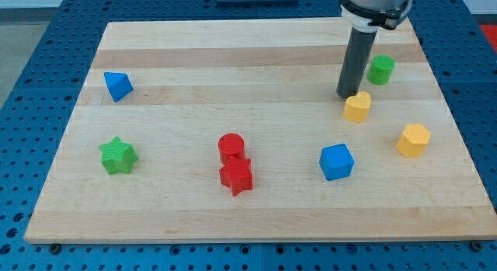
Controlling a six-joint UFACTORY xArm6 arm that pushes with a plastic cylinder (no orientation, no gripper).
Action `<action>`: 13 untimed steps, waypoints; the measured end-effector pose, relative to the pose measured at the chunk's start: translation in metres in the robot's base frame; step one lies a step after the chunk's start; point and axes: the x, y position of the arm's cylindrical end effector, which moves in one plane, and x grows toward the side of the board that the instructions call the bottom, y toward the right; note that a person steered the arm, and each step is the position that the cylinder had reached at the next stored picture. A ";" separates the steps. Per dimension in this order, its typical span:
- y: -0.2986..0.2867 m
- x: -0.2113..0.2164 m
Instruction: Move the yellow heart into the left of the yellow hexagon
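Note:
The yellow heart (357,106) lies on the wooden board at the view's right, above and to the left of the yellow hexagon (413,140). The two are apart by about one block width. My tip (346,96) stands at the heart's upper left edge, touching it or nearly so. The dark rod rises from there toward the view's top.
A green block (380,69) sits just right of the rod. A blue cube (336,161) lies below the heart. A red cylinder (231,147) and red star (236,177) sit mid-board. A green star (118,155) and blue block (118,86) are at the left.

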 end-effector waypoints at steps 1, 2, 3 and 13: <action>0.011 0.002; 0.054 0.022; 0.090 0.030; 0.047 0.052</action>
